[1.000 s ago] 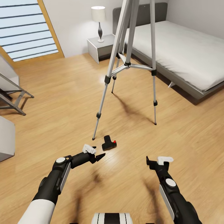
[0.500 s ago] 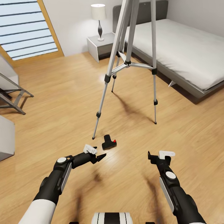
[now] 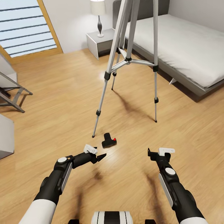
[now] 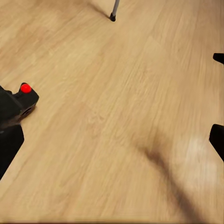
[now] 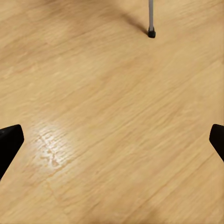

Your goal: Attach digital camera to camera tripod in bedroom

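The digital camera (image 3: 109, 141), small and black with a red button, lies on the wood floor beside the nearest foot of the camera tripod (image 3: 127, 60). The tripod's three silver legs stand spread ahead of me and its head is cut off by the frame's upper edge. My left gripper (image 3: 99, 154) hovers open just short of the camera, a little to its left. In the left wrist view the camera (image 4: 18, 105) sits beside one fingertip of that open gripper (image 4: 112, 144). My right gripper (image 3: 155, 153) is open over bare floor, well right of the camera. The right wrist view shows its wide-set tips (image 5: 112, 140) and a tripod foot (image 5: 151, 31).
A grey bed (image 3: 186, 46) fills the back right, just behind the tripod. A nightstand (image 3: 99, 42) with a lamp (image 3: 99, 12) stands against the far wall. A metal folding frame (image 3: 12, 96) and a white unit (image 3: 4, 137) line the left side.
The whole picture has shifted slightly, so my viewpoint moved. My right gripper has come a little forward. The left gripper is still open near the camera, which lies where it was.
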Controlling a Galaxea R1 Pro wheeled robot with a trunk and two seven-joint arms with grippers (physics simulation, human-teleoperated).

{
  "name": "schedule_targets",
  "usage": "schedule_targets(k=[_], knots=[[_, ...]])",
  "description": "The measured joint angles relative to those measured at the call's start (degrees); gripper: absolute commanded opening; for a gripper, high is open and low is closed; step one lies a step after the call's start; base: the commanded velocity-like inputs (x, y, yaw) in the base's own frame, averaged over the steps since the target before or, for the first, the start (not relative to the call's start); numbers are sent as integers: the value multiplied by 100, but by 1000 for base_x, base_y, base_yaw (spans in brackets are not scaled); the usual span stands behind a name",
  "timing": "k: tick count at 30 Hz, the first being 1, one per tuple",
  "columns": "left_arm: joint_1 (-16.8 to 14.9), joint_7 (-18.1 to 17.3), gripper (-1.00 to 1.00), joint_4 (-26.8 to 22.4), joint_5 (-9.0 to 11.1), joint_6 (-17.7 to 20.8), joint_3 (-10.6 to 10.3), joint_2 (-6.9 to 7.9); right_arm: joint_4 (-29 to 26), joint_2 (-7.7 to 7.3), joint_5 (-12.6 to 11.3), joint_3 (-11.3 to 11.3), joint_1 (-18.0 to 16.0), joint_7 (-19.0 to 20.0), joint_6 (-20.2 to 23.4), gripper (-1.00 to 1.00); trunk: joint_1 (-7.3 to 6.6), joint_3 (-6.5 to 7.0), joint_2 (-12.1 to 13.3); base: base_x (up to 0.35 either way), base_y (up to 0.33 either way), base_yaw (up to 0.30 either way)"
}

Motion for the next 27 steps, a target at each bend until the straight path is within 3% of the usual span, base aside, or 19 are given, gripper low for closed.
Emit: schedule_targets(k=[9,21,27], knots=[[-10,32,100,-320,-21,136,-6,-56,16,0,0,0,-11,0,-13,100,0,-81,0,0,0,0],[-17,13,100,-975,-525,678,-4,-61,38,8,0,8,-12,0,-15,100,0,-189,0,0,0,0],[-20,-7,100,-1071,-626,721,-4,-61,46,9,0,9,-12,0,-15,100,131,-349,-239,0,0,0]])
